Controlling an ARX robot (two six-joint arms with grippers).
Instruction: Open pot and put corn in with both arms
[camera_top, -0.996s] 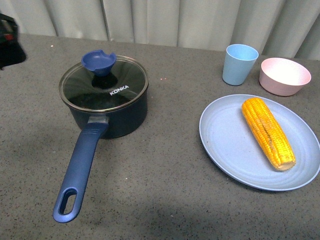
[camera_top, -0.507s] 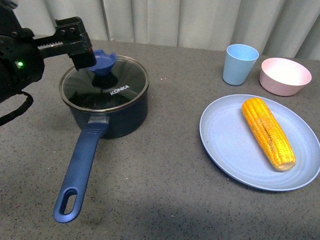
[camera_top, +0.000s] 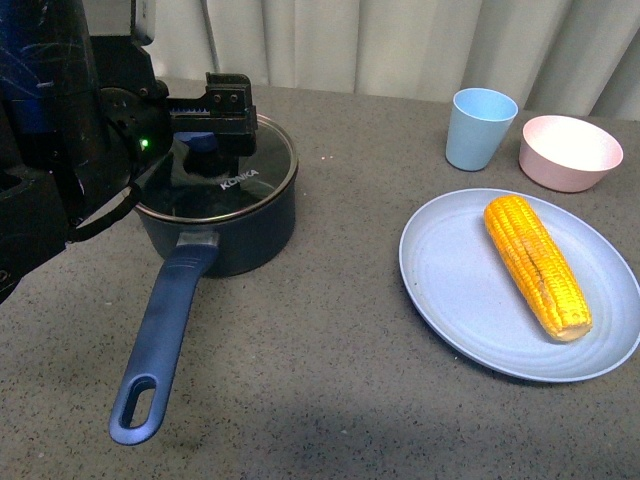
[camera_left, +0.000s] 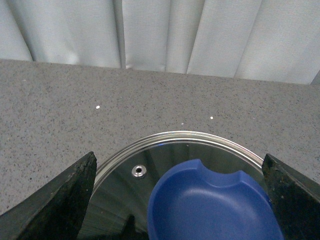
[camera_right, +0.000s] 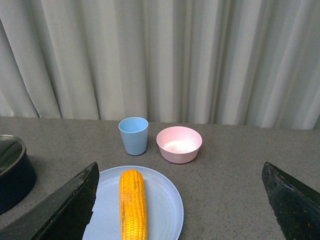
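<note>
The dark navy pot (camera_top: 235, 235) stands at the left with its glass lid (camera_top: 262, 172) on, and its long blue handle (camera_top: 160, 340) points toward me. My left gripper (camera_top: 222, 125) is open over the lid. In the left wrist view the left gripper (camera_left: 182, 200) has one jaw on each side of the lid's blue knob (camera_left: 215, 205) without touching it. The corn (camera_top: 535, 265) lies on a light blue plate (camera_top: 450, 280) at the right. My right gripper (camera_right: 180, 205) is open and empty above the table, short of the corn (camera_right: 133, 205); it is out of the front view.
A light blue cup (camera_top: 480, 128) and a pink bowl (camera_top: 568, 150) stand behind the plate. The right wrist view shows the cup (camera_right: 133, 135), the bowl (camera_right: 179, 144) and the pot's edge (camera_right: 12, 175). A grey curtain hangs behind the table.
My left arm has come in from the left and now hangs over the lid, its open jaws on either side of the blue knob. The pot, lid and corn have not moved.
</note>
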